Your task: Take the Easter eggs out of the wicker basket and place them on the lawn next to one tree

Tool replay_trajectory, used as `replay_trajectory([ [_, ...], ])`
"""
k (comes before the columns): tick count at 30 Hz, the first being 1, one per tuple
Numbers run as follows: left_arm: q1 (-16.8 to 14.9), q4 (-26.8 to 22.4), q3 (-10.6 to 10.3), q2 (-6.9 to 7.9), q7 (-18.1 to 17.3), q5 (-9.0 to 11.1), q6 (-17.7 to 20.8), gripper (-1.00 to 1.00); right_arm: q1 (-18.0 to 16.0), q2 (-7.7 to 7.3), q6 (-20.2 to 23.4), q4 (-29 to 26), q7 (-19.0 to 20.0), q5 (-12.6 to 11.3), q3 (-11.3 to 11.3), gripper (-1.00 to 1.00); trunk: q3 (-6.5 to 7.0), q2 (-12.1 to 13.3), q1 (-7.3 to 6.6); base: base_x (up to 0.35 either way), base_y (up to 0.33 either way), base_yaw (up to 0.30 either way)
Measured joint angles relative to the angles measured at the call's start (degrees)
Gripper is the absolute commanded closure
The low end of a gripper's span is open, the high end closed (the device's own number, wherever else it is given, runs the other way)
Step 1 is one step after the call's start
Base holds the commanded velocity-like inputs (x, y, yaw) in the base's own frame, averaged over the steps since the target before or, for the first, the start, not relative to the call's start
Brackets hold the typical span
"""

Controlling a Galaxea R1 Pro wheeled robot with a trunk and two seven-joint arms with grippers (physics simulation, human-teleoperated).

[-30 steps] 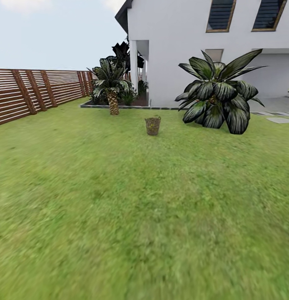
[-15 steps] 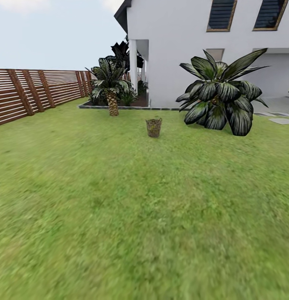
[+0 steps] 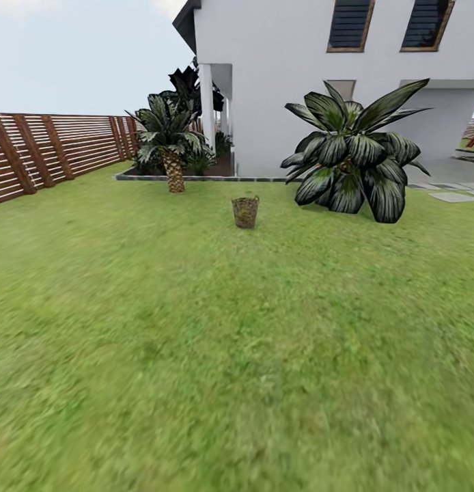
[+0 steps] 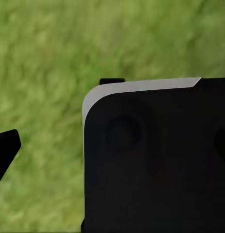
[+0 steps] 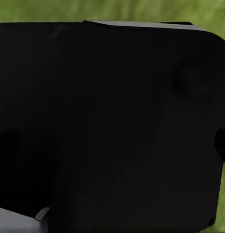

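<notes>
Wicker basket [image 3: 245,212] stands upright on the lawn [image 3: 196,355], well ahead of us, between palm [image 3: 170,140] and broad-leaved bush [image 3: 353,157]; we cannot tell either hand's opening.

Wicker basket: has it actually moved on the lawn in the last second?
No. The wicker basket keeps its spot relative to the short palm and the broad-leaved bush; the whole head view shifted together, so the camera moved.
</notes>
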Motion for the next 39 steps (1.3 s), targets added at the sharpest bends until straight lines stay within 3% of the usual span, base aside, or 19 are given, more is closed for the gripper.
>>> replay_trajectory([
  [22,0.0,0.0,0.0,0.00,0.0,0.0,0.0,-1.00,0.0,-0.04,0.0,0.0,0.0,0.0,-0.1,-1.00,0.00,0.0,0.00,0.324,0.118,-0.007],
  [39,0.0,0.0,0.0,0.00,0.0,0.0,0.0,-1.00,0.0,-0.01,0.0,0.0,0.0,0.0,0.0,-1.00,0.00,0.0,0.00,0.324,0.118,-0.152],
])
